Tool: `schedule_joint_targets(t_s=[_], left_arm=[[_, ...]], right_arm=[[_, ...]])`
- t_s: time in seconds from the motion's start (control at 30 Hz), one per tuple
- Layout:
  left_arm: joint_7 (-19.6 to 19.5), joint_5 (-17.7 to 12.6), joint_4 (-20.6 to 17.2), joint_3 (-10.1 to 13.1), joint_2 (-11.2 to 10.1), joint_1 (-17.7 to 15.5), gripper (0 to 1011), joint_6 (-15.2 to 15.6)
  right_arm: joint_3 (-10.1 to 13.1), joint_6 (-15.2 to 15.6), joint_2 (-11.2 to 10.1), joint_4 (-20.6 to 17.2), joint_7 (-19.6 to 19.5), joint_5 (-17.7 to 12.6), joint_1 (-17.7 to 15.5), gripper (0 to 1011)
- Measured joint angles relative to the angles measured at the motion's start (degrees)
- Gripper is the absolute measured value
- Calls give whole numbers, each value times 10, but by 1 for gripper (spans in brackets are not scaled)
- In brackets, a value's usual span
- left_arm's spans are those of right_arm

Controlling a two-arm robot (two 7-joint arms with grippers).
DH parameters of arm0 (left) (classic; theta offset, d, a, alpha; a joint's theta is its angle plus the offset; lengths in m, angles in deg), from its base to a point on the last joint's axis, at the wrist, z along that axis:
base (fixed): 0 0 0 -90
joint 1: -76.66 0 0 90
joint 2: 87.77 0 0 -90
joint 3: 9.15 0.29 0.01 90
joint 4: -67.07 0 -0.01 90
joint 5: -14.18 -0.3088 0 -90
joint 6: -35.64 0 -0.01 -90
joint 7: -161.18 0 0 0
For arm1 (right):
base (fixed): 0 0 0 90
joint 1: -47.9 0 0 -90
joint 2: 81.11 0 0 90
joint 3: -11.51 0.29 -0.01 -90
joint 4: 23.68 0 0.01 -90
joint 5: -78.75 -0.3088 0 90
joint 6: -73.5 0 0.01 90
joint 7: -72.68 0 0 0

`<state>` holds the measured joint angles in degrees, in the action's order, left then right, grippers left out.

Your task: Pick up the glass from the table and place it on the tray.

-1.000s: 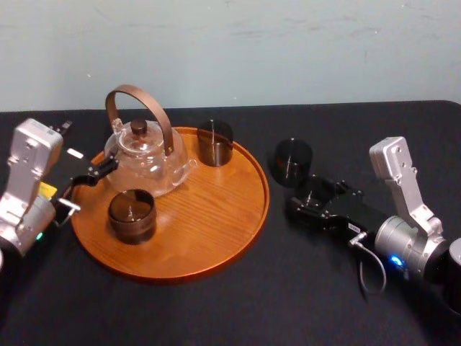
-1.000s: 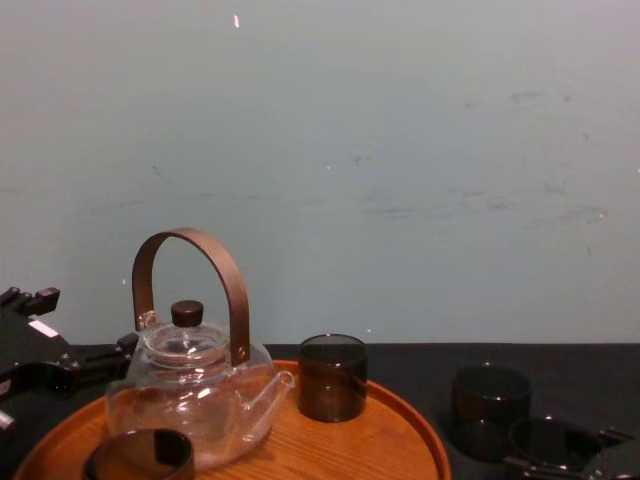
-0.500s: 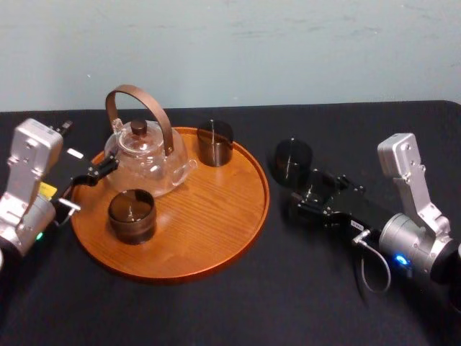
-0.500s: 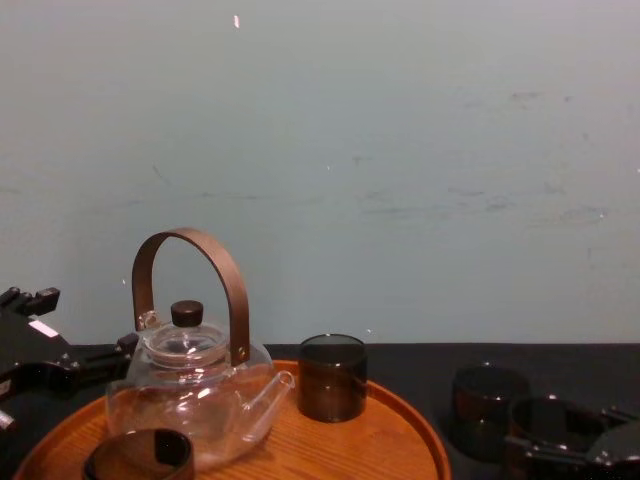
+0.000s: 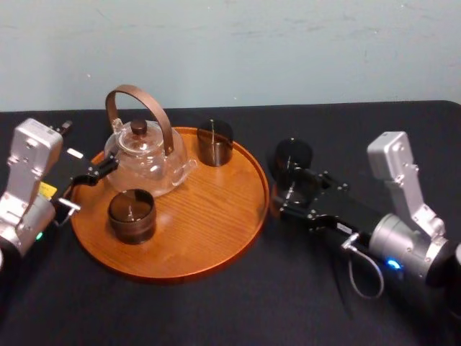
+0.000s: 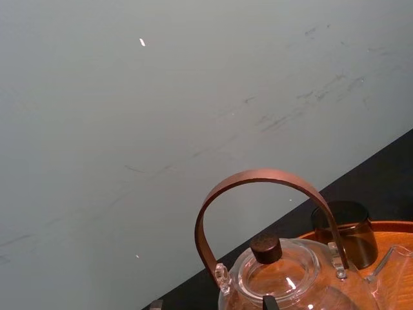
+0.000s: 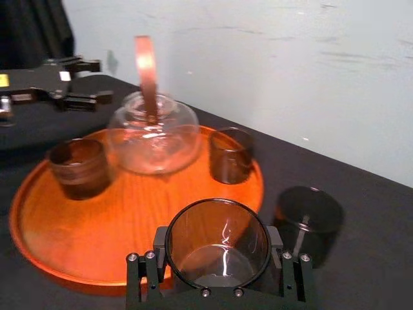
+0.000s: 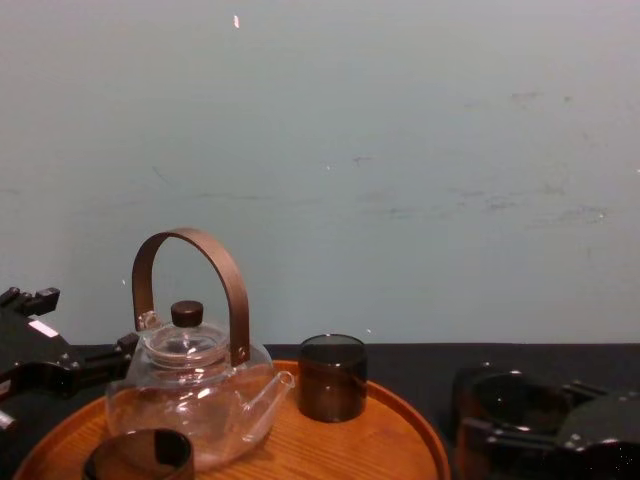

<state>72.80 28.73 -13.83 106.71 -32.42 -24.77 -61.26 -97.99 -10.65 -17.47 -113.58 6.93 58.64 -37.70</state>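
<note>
Glass [image 7: 217,242] is pinched across its wall by the fingers of the right gripper [image 7: 217,266], one finger on each side. It is held at the tray's right rim, mouth seen open from the right wrist view (whether its base is clear of the table cannot be told).

Table [image 5: 216,310]: matte black top, everything else is carried on it.

Tray [image 5: 209,223]: round, orange-brown wood with a low rim, set left of centre on the table.

Right arm is reached in low from the right side, with its gripper tip just beside the tray rim.

Left gripper [image 5: 86,149] is parked at the tray's left edge with fingers spread. One finger is near the teapot's left side.

Teapot [image 5: 148,162]: clear glass, brown hoop handle upright, dark lid knob. It is seated on the back-left part of the tray, spout pointed right.

Front tray glass [image 5: 131,215]: dark, upright, placed on the tray in front of the teapot.

Back tray glass [image 5: 215,142]: dark, upright, placed at the tray's back rim, just right of the teapot.

Spare glass [image 5: 293,157]: dark, upright on the table right of the tray, just behind the right gripper.
</note>
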Motion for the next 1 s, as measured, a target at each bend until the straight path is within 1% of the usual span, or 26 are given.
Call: schedule_joint_targets(t_s=[0.03, 0.17, 0.23, 0.27, 0.43, 0.53, 0.57, 0.73, 1.0], left_arm=[[0, 0, 0, 0, 0, 0, 1002, 0], [0, 0, 0, 0, 0, 0, 1001, 0], [0, 0, 0, 0, 0, 0, 1001, 0], [0, 0, 0, 0, 0, 0, 1001, 0], [0, 0, 0, 0, 0, 0, 1001, 0], [0, 0, 0, 0, 0, 0, 1001, 0], [0, 0, 0, 0, 0, 0, 1001, 0], [0, 0, 0, 0, 0, 0, 1001, 0], [0, 0, 0, 0, 0, 0, 1001, 0]], right_arm=[[-3, 0, 1, -1, 1, 1, 1, 905], [-27, 0, 10, 2, 9, 9, 15, 905], [-31, -1, 12, 4, 10, 10, 18, 905], [-40, -1, 17, 8, 13, 13, 25, 905], [-65, -8, 35, 28, 19, 26, 50, 905], [-74, -10, 43, 39, 21, 30, 62, 905], [-80, -10, 50, 48, 23, 32, 71, 905], [-95, -11, 70, 78, 26, 39, 97, 905], [-113, -10, 93, 111, 28, 48, 119, 905]])
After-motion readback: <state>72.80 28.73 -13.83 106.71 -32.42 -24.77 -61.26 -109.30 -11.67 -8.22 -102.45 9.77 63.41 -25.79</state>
